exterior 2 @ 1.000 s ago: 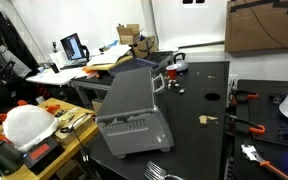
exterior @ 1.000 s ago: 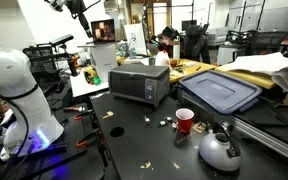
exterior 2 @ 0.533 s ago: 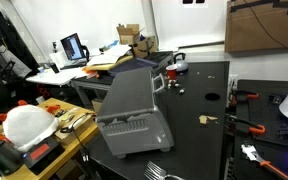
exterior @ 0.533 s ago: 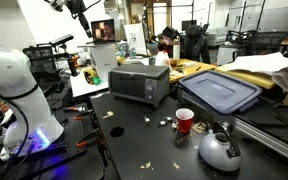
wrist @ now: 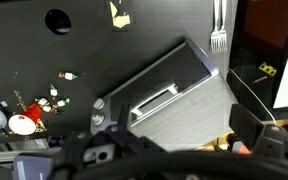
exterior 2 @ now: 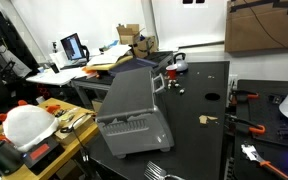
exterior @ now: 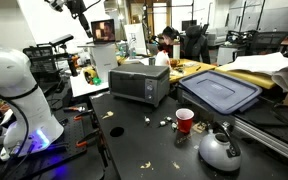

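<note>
Although a full second separates the frames, nothing has shifted. From left to right in the wrist view, the red cup (wrist: 24,124) stands among scattered crumbs, the toaster oven (wrist: 174,95) sits on the black table (wrist: 154,30) directly below, and a fork (wrist: 217,28) lies beyond it. The gripper (wrist: 169,150) hangs well above the oven, jaws spread wide and holding nothing, so no contact exists.

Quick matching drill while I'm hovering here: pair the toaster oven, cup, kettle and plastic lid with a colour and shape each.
Things:
1 toaster oven
2 cup
3 kettle
4 plastic lid

Descriptions:
A blue, flat
B red, upright
C shiny, rounded
D grey, boxy

Pairs: 1-D, 2-B, 3-C, 4-A.
</note>
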{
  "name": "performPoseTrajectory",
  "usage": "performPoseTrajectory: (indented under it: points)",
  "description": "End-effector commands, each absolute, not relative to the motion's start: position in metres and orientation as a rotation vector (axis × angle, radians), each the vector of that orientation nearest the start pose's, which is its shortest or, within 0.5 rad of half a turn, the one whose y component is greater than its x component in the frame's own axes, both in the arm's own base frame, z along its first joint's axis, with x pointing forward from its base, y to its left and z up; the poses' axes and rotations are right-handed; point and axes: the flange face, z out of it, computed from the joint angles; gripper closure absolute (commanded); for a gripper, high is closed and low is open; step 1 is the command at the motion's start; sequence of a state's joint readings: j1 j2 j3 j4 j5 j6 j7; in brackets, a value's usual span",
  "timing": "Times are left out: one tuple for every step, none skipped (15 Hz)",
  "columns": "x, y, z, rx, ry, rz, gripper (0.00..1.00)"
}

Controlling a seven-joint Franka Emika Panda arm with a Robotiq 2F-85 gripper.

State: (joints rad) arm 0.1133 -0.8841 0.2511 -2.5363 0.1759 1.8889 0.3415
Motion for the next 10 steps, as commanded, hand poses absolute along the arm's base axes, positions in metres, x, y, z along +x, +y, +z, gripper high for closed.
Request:
performPoseTrajectory:
  points:
    - [0.2848, 0.1389, 0.5552, -3.073, 0.126, -0.335, 0.0]
    - [0.2848, 0.1389, 0.5552, -3.073, 0.126, -0.335, 0.0]
    - [0.2848, 0.1389, 0.5552, -3.073, 0.126, -0.336, 0.0]
    - [0.2848, 0.1389, 0.5552, -3.073, 0.126, -0.336, 0.0]
    - [0.2848, 0.1389, 0.5552, -3.073, 0.126, -0.335, 0.0]
    - [0.2845, 0.1383, 0.5548, -3.071, 0.114, -0.343, 0.0]
    - [0.2849, 0.138, 0.5544, -3.071, 0.114, -0.35, 0.0]
    - [0.2856, 0.1378, 0.5533, -3.07, 0.114, -0.359, 0.0]
    - [0.2867, 0.1376, 0.5527, -3.071, 0.118, -0.368, 0.0]
    - [0.2877, 0.1374, 0.5522, -3.072, 0.124, -0.37, 0.0]
